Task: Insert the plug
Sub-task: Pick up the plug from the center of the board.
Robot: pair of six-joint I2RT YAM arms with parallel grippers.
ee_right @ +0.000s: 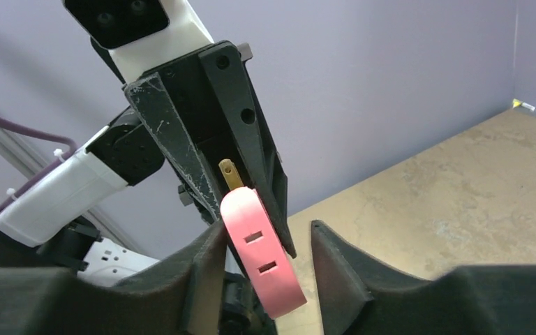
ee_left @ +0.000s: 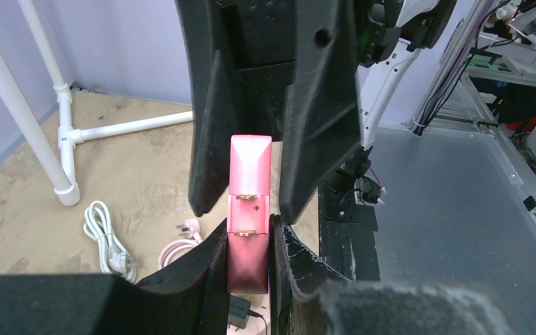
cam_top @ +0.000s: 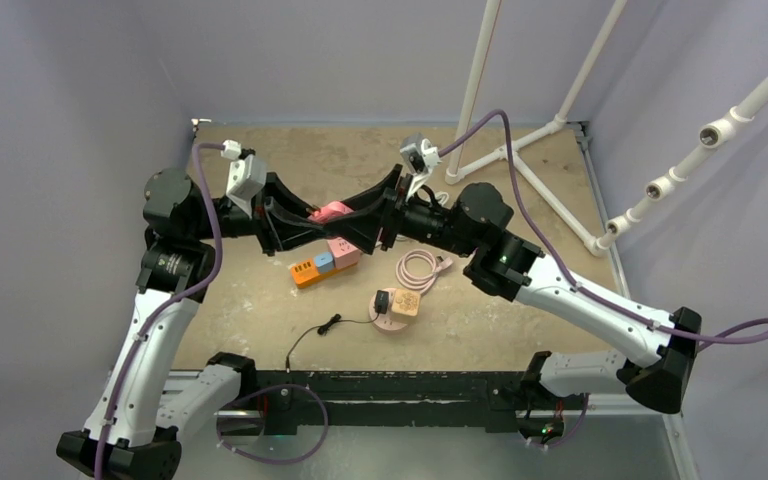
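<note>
The left hand (ee_left: 248, 230) is clamped on the lower end of the pink plug (ee_left: 250, 164), its two pads pressed against the plug's sides, brass prongs facing the left wrist camera. The right hand (ee_right: 265, 230) reaches in from the opposite side with its jaws apart around the plug's other end. In its own view the plug leans against the left-of-frame finger, and a clear gap shows to the other, so it is not gripping.

In the top view the two hands meet at the centre of the frame, and the plug is held between them in the air. The strip (cam_top: 325, 262) lies on the tabletop (cam_top: 260, 300) just below them in the picture, with a blue adapter and a pink cube adapter plugged into it.

Judging by this, the plug is picked up and is in a hand-over or regrip between the two hands. Everything that counts is left: a firm grip, turning the prongs toward the strip, lining up and pushing in.
</note>
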